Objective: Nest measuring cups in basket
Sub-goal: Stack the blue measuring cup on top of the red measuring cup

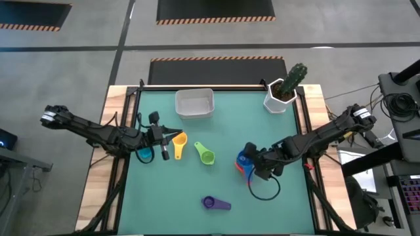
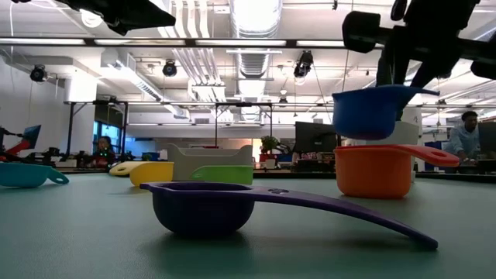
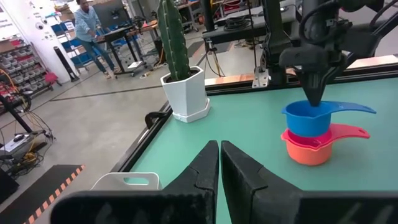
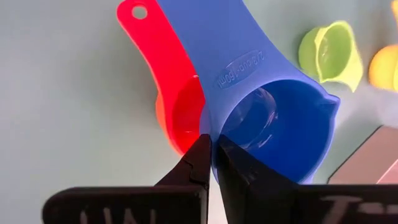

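Note:
My right gripper (image 1: 252,165) is shut on a blue measuring cup (image 2: 372,112), which hangs just above a red cup (image 2: 376,170) standing on its base on the green mat. My left gripper (image 1: 164,145) is shut and hovers near the table's left side, between a yellow cup (image 1: 180,140) and a teal cup (image 1: 144,155). A green cup (image 1: 206,156) sits mid-table and a purple cup (image 1: 215,203) near the front edge. The white basket (image 1: 194,103) stands at the far edge with nothing in it. My right gripper pinches the blue cup's rim (image 4: 219,124) just beside the root of its handle, one finger inside the bowl and one outside. The fingers (image 3: 314,93) come from above, pointing down. The cup is lifted clear, upright, its bowl over the red cup's bowl (image 4: 183,118).
A white faceted pot with a green cactus (image 1: 283,92) stands at the far right corner. A dark cable (image 1: 266,191) loops from the right gripper above the mat. Bare mat lies between the green cup and the basket. People move in the room beyond the table.

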